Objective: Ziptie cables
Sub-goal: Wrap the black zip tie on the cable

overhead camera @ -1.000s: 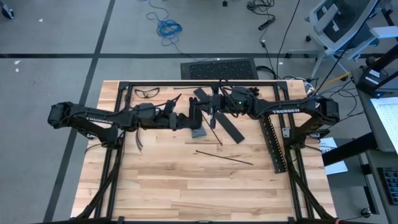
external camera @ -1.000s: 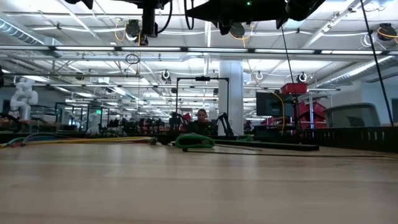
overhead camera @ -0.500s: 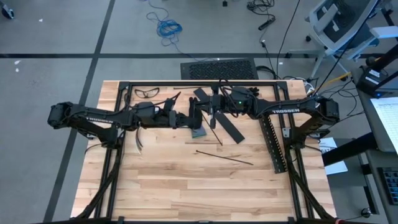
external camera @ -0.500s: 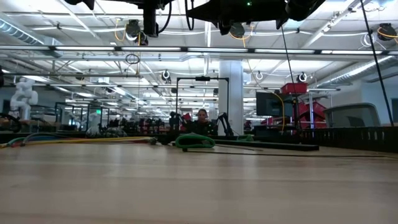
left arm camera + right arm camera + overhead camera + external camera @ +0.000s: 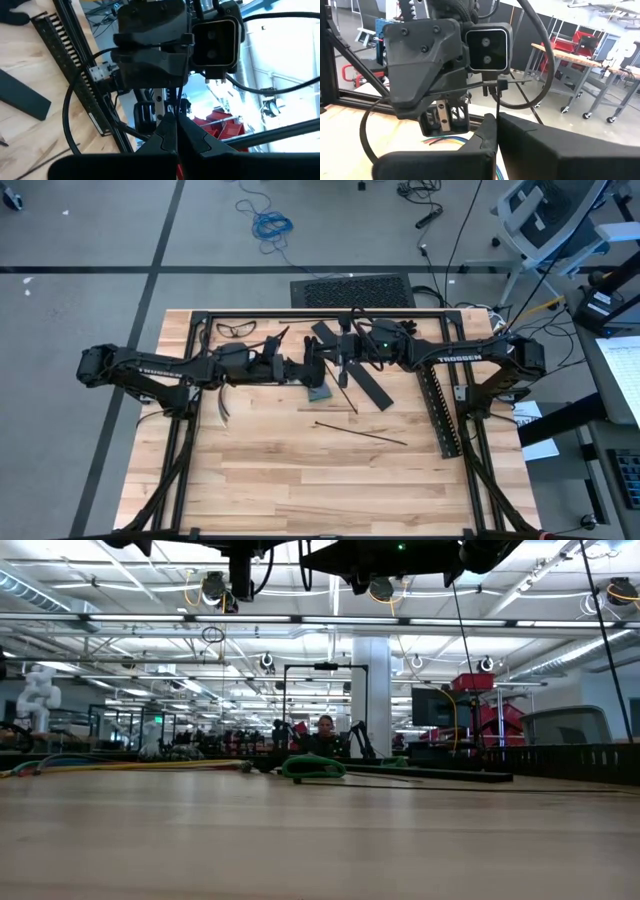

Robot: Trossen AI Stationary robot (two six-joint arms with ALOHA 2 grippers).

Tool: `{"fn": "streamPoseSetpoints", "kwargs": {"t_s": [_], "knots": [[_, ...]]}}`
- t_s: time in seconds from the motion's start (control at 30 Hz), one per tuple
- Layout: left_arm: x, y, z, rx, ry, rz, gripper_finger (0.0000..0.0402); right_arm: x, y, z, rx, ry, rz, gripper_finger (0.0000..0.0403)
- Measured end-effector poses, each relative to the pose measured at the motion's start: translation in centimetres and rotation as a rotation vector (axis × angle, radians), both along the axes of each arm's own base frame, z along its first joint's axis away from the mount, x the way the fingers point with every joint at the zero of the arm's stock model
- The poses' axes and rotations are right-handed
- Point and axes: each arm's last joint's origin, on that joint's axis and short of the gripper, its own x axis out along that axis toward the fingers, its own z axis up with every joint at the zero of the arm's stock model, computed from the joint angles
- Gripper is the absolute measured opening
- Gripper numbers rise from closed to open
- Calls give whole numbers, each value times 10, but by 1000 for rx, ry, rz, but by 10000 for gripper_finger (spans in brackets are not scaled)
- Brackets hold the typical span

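Note:
Above the far middle of the table my two grippers meet, facing each other. My left gripper (image 5: 322, 367) (image 5: 174, 118) and my right gripper (image 5: 343, 364) (image 5: 496, 118) are both shut on one thin black zip tie (image 5: 498, 102). The cables (image 5: 120, 765) (image 5: 445, 140), a bundle of coloured wires, lie flat on the table below my left arm. That arm hides most of them in the high view. My left gripper comes in level from the table's left. A thin black strap (image 5: 175, 105) is pinched between its two fingertips and stands up out of them, clear of the table. My right gripper comes in level from the table's right and pinches the zip tie's strap (image 5: 498, 107) between its two fingertips. The strap rises from them to the small head (image 5: 495, 86). A second thin strand (image 5: 470, 89) runs crosswise through the head. All of it hangs clear of the table.
A black slotted strip (image 5: 440, 408) lies along the right side. A flat black strip (image 5: 368, 385) lies below the grippers, with thin black sticks (image 5: 360, 435) nearer the middle. Glasses (image 5: 236, 329) lie at the far left. The near half of the board (image 5: 300, 480) is bare wood.

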Motion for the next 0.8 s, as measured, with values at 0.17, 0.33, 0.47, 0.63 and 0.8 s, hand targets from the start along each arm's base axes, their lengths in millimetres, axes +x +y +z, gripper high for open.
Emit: {"fn": "streamPoseSetpoints", "kwargs": {"t_s": [0.17, 0.33, 0.47, 0.63, 0.8], "knots": [[0, 3, 0, -21, -2, 21, 0, 0, 0, 0, -9, 2, 1, 0], [-1, 7, 5, -62, -55, 35, 0, 0, 0, -1, -21, 8, 2, 0], [-1, 10, 6, -66, -72, 45, 0, 0, 3, -1, -32, 8, 10, 0], [-1, 12, 5, -70, -58, 52, 0, 1, 5, -1, -33, 9, 16, 0], [-1, 13, 1, -47, -14, 62, 0, 2, 9, 2, -37, -18, 25, 0]]}}
